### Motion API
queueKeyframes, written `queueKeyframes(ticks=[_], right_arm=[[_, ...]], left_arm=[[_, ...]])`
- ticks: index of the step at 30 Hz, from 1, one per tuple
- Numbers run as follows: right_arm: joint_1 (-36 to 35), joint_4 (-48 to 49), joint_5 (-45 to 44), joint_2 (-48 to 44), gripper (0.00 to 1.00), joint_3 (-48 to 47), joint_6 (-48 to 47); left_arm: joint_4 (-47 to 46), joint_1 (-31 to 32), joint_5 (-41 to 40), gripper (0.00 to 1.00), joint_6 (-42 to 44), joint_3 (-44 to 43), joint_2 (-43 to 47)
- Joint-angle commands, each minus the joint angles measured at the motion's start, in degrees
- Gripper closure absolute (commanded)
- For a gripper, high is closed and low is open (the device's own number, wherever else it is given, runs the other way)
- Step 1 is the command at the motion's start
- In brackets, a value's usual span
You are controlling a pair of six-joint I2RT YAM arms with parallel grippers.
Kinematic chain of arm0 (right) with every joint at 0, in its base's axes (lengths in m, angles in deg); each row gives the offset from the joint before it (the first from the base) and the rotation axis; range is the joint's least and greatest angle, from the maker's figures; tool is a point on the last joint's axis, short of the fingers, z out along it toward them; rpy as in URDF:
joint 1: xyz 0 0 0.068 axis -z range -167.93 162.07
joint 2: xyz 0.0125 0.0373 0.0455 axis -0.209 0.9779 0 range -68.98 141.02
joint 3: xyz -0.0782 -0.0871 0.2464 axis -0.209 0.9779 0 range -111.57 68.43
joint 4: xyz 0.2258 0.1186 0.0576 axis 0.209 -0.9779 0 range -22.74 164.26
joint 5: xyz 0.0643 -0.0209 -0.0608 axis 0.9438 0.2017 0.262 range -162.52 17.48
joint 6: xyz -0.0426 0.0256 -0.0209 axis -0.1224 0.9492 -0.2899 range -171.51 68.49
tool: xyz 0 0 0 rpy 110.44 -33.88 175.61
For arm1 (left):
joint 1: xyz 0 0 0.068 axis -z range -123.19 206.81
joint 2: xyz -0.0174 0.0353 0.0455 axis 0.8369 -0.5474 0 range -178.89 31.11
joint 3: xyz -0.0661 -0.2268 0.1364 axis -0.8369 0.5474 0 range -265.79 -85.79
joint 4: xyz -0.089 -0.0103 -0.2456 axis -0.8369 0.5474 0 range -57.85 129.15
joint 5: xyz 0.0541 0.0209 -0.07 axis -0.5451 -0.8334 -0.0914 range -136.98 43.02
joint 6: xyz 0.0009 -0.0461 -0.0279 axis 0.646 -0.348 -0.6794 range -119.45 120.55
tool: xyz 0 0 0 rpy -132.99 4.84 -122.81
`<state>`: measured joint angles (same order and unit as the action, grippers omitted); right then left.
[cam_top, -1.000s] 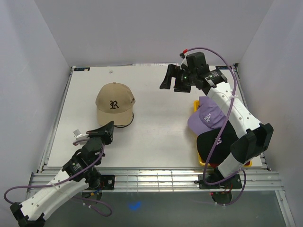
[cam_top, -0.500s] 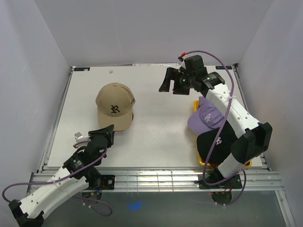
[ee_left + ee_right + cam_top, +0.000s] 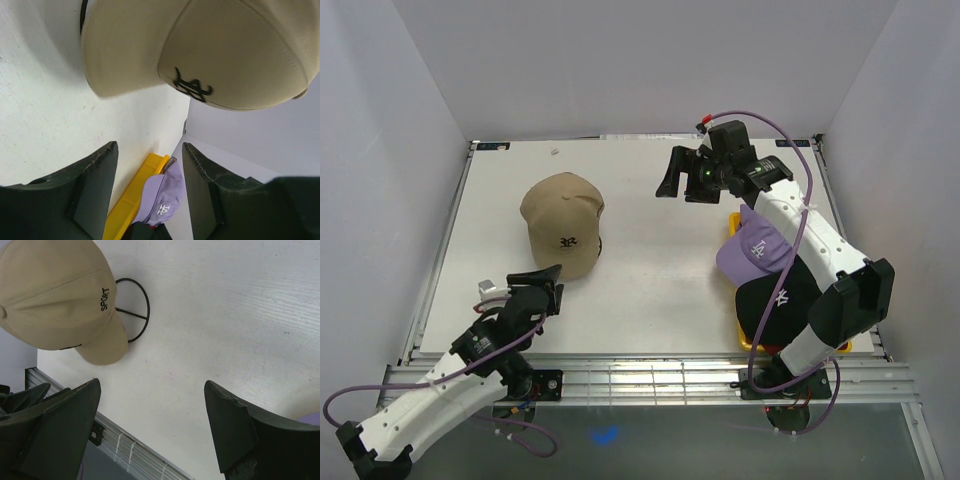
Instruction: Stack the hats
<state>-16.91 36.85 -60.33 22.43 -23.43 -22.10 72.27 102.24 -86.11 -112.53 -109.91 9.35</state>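
A tan hat sits at the table's left middle, brim toward me and drooping low; it fills the top of the left wrist view as the tan hat. My left gripper stands open just short of the brim, nothing between its fingers. My right gripper hovers open over the far middle, empty, with the tan hat off to its left. A lavender hat lies on a black hat at the right; the lavender hat also shows between my left fingers, far off.
The two stacked hats rest in a yellow tray at the right front, seen too as the yellow tray. A black wire ring lies on the table beside the tan hat. White walls close in three sides.
My left gripper went from shut at the tan hat's brim to open and drew back a little. The hat tipped forward, its logo now lower. The right gripper shifted slightly.
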Motion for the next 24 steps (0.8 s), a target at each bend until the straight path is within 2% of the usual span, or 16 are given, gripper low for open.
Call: queueKeyframes(ticks=[1, 3, 5, 13, 19, 23, 24], right_arm=[[-0.21, 2.78, 0.38, -2.38, 0.11, 1.06, -0.4], [-0.21, 3.13, 0.56, -2.47, 0.11, 1.33, -0.23], [-0.21, 3.57, 0.56, -2.65, 0.11, 1.76, -0.14], [-0.21, 4.1, 0.82, -2.56, 0.11, 2.21, 0.03], [-0.38, 2.87, -0.14, -2.82, 0.11, 1.07, -1.02], [-0.3, 0.33, -1.37, -3.26, 0.11, -2.18, -2.42], [-0.3, -0.55, -1.55, -3.26, 0.11, -3.23, -2.69]], left_arm=[[5.76, -0.34, -0.24, 0.36, -2.85, -2.51, -0.83], [6.28, -0.34, 0.72, 0.34, -3.37, -2.95, -1.53], [8.04, -0.34, 1.34, 0.29, -3.9, -3.65, -2.06], [9.63, -0.34, 1.08, 0.29, -2.85, -6.37, -2.68], [7.52, -0.34, 0.29, 0.3, 10.49, -12.87, -5.13], [6.21, -0.43, 0.64, 0.3, 20.77, -21.38, -9.25], [4.81, -0.43, 0.99, 0.3, 27.06, -22.8, -10.05]])
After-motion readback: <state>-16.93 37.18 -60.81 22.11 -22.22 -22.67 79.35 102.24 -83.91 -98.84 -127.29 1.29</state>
